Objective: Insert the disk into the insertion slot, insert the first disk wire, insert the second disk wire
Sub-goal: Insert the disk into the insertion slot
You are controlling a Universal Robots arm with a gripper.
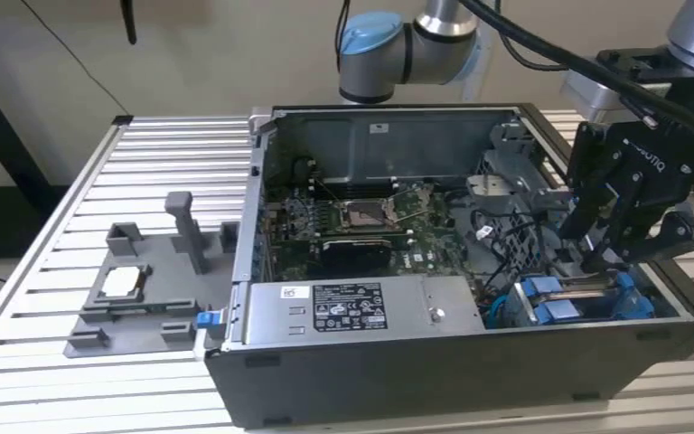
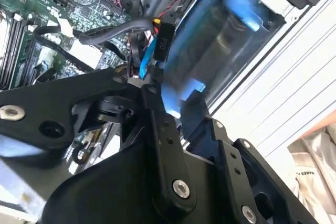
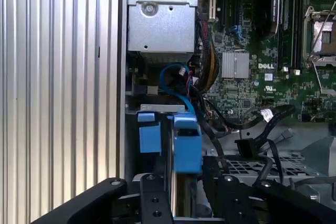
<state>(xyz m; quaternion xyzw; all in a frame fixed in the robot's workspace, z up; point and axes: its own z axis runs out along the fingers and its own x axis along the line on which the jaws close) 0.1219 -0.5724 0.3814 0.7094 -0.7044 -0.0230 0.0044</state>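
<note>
A table (image 1: pixel 70 181) made of long silver metal slats fills the room's middle, with a plain pale wall behind it. An open computer case (image 1: pixel 444 380) lies on the table. Inside it is a green motherboard (image 1: pixel 360 217). A silver power-supply box (image 1: pixel 347 312) with a label sits along the near wall of the case. On the exterior view's left, a grey fixture tray (image 1: pixel 130 298) with upright posts rests on the slats, just beside the case. The robot arm (image 1: pixel 396 45) bends over the case from behind.

The black gripper (image 1: pixel 595 262) reaches down into the corner of the case on the exterior view's right. It hangs right over the disk (image 1: pixel 555 310). The disk sits down inside the insertion slot (image 3: pixel 157 108), the dark metal cage in that corner, and its two blue end tabs poke up.

In the first wrist view, the gripper (image 3: pixel 186 179) has its fingers (image 3: pixel 152 198) spread apart, and a blue tab of the disk (image 3: pixel 187 148) shows in the gap. I cannot tell if they touch it.

A thin blue wire (image 3: pixel 170 74) loops between the disk and the power-supply box (image 3: pixel 161 24). In the second wrist view, a black plug (image 2: pixel 163 40) on a bundle of wires hangs near the gripper (image 2: pixel 170 95), beside the blurry blue disk (image 2: pixel 210 51).
</note>
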